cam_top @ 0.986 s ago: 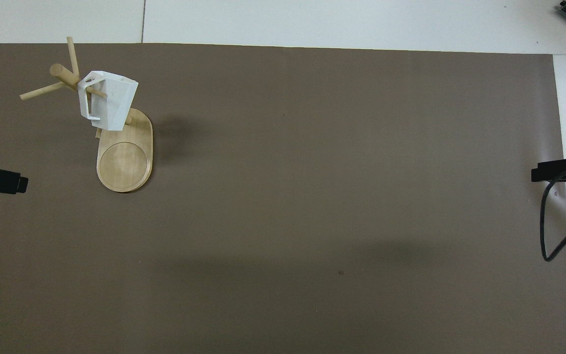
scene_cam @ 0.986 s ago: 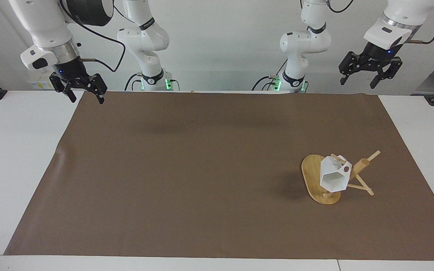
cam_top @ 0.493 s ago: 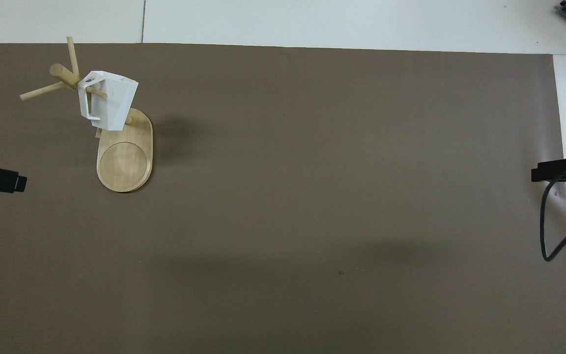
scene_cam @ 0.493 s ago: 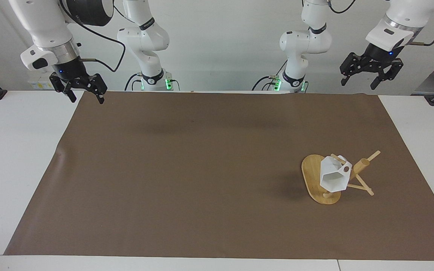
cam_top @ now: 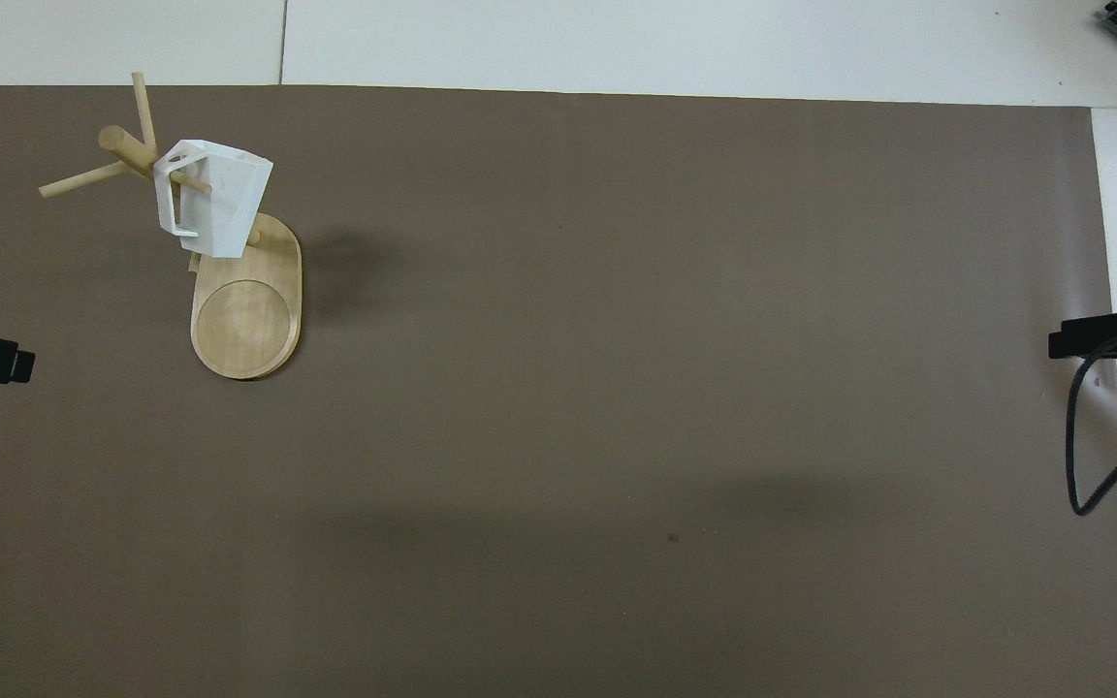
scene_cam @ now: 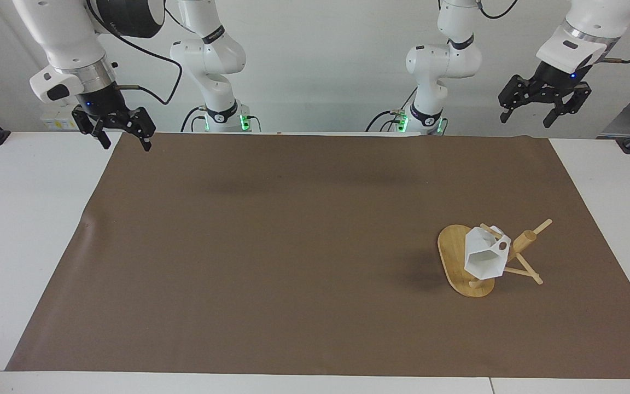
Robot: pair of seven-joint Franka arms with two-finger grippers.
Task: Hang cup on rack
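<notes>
Cup (scene_cam: pixel 484 257) hangs on the rack (scene_cam: pixel 460 261), its handle threaded on one of the thin pegs, its hexagonal mouth tipped away from us; the rack's oval base sits on the brown mat (scene_cam: pixel 271 246) toward my left arm's end of the table, close to the mat's edge farthest from my bases; my left gripper (scene_cam: pixel 545 108) hangs raised over the near mat corner at that end, fingers apart, holding nothing; my right gripper (scene_cam: pixel 123 139) waits over the other near corner, fingers also spread and empty.
</notes>
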